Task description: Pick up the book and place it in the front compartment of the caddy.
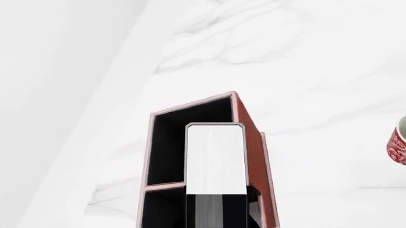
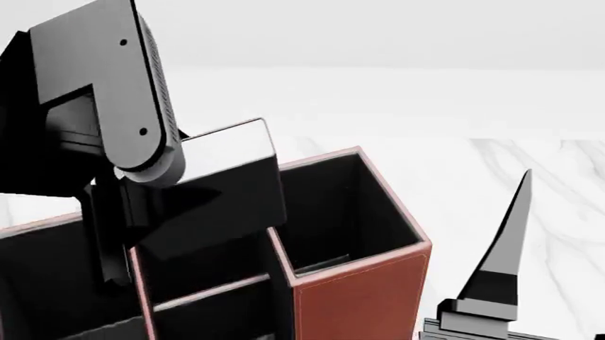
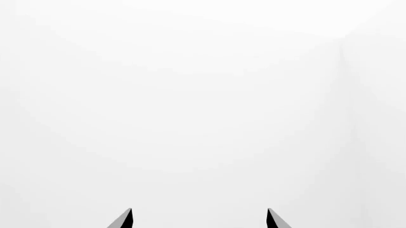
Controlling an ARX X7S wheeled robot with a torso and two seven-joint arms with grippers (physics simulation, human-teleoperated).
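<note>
Head view: we see the left pincer (image 2: 142,234) clamped on the book (image 2: 232,184), which hangs tilted above the caddy (image 2: 355,297), its lower part already over the dividers and its top edge leaning toward the far side. Left wrist view confirms it: the book's white page edges sit over a black-lined cell, with the caddy's pale stitched rim around it. Which cell counts as the front one we cannot settle from these angles; we judge it the near one, below the book. The right pincer (image 3: 198,219) stands wide and empty, tips pointing at blank white, well off to the right of the caddy. A red-and-white mug (image 1: 398,145) sits apart on the marble worktop (image 2: 492,177). To do this step well, we would square the book upright, line its thin edge between the dividers, lower until it is well inside, and only then release, lest it catch a rim.
</note>
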